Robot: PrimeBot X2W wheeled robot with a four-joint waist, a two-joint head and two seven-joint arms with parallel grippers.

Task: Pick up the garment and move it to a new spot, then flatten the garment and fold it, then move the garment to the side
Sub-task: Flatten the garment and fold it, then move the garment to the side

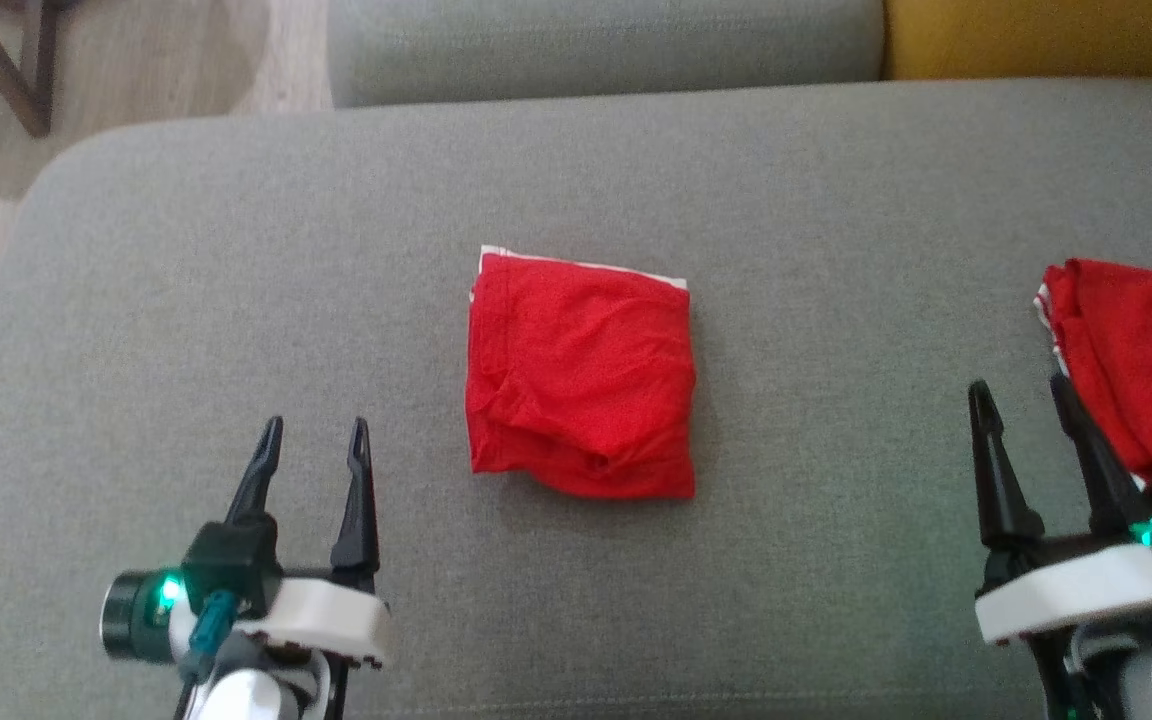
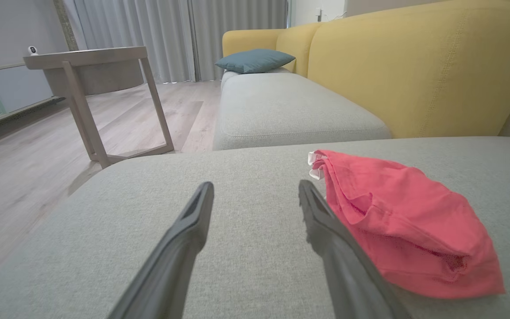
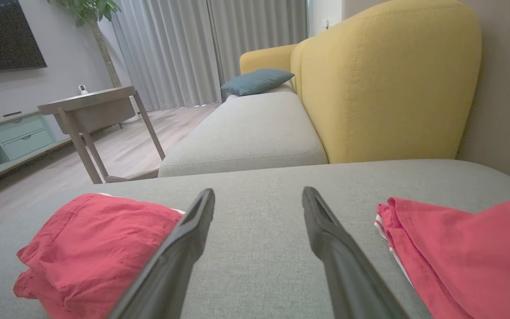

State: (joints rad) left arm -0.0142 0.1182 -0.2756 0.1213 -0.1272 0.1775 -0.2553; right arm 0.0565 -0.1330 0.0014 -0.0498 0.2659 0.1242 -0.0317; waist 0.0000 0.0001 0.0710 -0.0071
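left claw (image 1: 317,425), right claw (image 1: 1020,385) released, empty | garment (image 1: 581,375) folded | best: we pinch all layers, lift level, keep fold

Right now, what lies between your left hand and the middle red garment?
Nothing but bare grey cushion, by the head view, between left hand and garment.

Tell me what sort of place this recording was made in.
Most likely a home living room: a yellow-backed sofa with grey seat cushions and a blue throw pillow, a wooden side table on wood flooring, and what looks like a wall-mounted TV beside long curtains.
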